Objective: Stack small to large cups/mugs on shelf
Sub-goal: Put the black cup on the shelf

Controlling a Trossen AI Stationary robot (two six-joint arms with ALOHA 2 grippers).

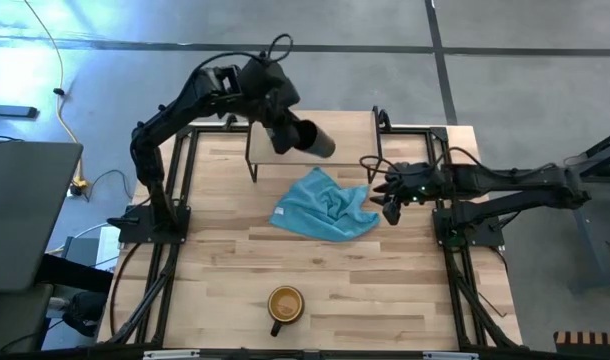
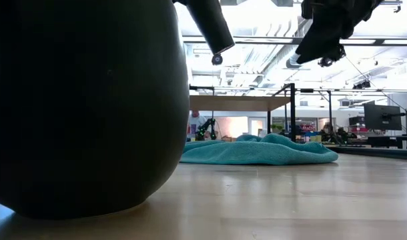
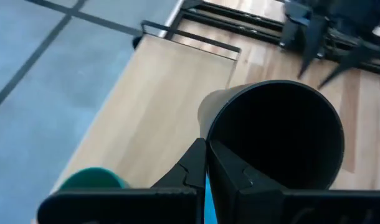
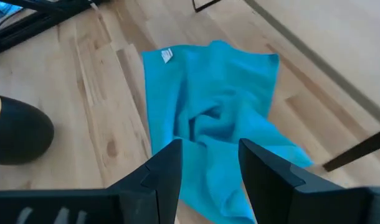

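My left gripper (image 1: 285, 133) is shut on the black cup (image 1: 313, 140), above the light-wood shelf (image 1: 350, 135) at the table's far side. The small teal cup (image 3: 93, 180) stands on the shelf (image 3: 159, 106) and shows only in the left wrist view. The dark mug with a yellow inside (image 1: 285, 304) stands upright near the table's near edge and fills the left of the low view (image 2: 90, 107). My right gripper (image 1: 390, 200) is open and empty, over the right edge of a teal cloth (image 1: 325, 206). My left gripper (image 3: 207, 165) holds the black cup by its rim (image 3: 210, 138), one finger inside the mouth and one outside the wall. The cup is lifted clear above the shelf. It is tilted, its mouth toward the gripper and its base (image 2: 217, 45) pointing down and toward the table's right.
The crumpled teal cloth (image 4: 209, 124) lies on the tabletop between the shelf and the mug. The shelf's thin black legs (image 1: 252, 160) stand at its corners. Black frame rails (image 1: 170, 260) run along both sides of the table.
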